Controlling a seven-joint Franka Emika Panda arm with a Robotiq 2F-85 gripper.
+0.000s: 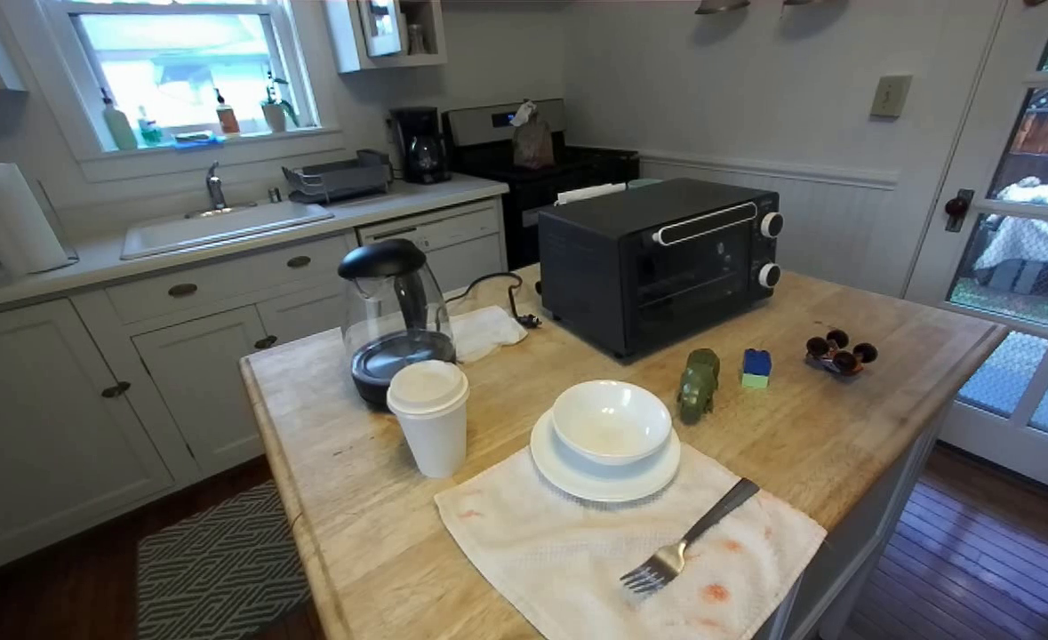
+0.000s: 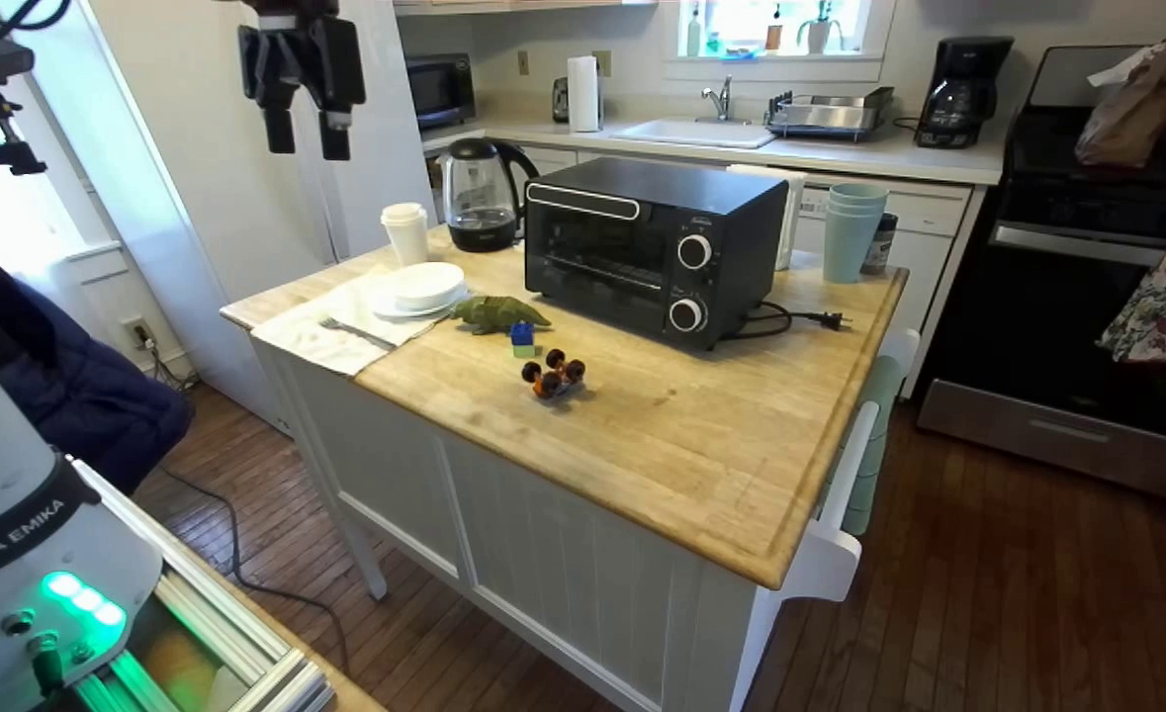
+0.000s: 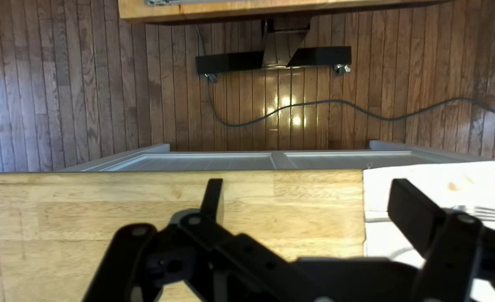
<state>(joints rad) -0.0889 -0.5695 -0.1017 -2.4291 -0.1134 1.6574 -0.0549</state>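
Wrist view: we find the gripper (image 3: 310,199) with its jaws set wide apart and nothing held between them. We see both fingers above the wooden tabletop (image 3: 104,218). The white cloth (image 3: 482,180) reaches the table edge on the right of this view, and the fork (image 3: 488,214) shows its tines there. We take these two as the items nearest the fingers.

In an exterior view, we locate the gripper high at upper left, fingers pointing down. We judge that this height keeps it free of tall items such as the toaster oven (image 2: 652,252). Near the oven's front, the green animal figure (image 2: 498,313), the blue-and-green block (image 2: 522,339) and the wheeled toy (image 2: 553,378) form a loose row. We read the toy as upturned, which would stop it rolling.

In an exterior view without the gripper, we see the bowl (image 1: 612,413) upright on the plate (image 1: 605,487), and the plate on the cloth. The fork lies diagonally near the plate, on the same cloth. We judge that the cloth serves as a place mat, grouping the tableware and shielding the wood. The paper cup (image 1: 430,422) stands just beside the kettle (image 1: 390,311); its lid presumably guards against spills.
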